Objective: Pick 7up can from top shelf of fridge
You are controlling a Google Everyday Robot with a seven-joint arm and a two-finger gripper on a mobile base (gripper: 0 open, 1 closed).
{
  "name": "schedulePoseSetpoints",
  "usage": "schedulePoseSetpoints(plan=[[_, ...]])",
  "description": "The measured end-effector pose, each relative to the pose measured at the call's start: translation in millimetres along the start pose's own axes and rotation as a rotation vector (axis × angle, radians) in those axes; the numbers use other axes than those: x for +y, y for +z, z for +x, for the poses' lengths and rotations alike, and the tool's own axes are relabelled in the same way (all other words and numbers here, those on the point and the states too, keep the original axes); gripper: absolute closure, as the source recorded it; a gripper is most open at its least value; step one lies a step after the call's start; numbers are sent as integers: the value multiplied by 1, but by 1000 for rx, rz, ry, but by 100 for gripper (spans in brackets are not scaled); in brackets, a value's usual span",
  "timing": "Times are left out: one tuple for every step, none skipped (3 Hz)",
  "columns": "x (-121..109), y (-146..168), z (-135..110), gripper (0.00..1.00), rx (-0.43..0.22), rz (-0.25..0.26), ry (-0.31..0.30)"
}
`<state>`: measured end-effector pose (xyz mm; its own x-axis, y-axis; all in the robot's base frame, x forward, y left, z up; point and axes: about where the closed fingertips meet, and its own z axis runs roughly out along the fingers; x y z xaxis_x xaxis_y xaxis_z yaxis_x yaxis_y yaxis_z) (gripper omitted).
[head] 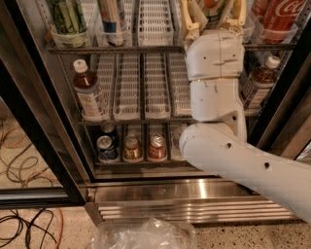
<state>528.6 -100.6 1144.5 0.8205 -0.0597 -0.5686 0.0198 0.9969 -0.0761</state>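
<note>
7up can [215,12] sits in top shelf [146,49] tray, gripper [214,4] around it.

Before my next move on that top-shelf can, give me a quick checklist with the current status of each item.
1. Door of the fridge open: ok, the arm reaches inside.
2. The gripper at the top shelf: ok, it is at a pale can, right of centre.
3. That can is the 7up: cannot tell, its label is cut off at the top edge.
4. Grip secured: cannot tell.
5. Coca-Cola can apart from the gripper: ok, it stands to the right.
</note>
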Motion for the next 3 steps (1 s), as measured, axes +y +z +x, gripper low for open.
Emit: schedulePoseSetpoints(plan=[[1,-22,-12,100,19,-7,7],[16,-71,-6,100,89,-64,27],[16,-71,-6,100,89,-64,27]])
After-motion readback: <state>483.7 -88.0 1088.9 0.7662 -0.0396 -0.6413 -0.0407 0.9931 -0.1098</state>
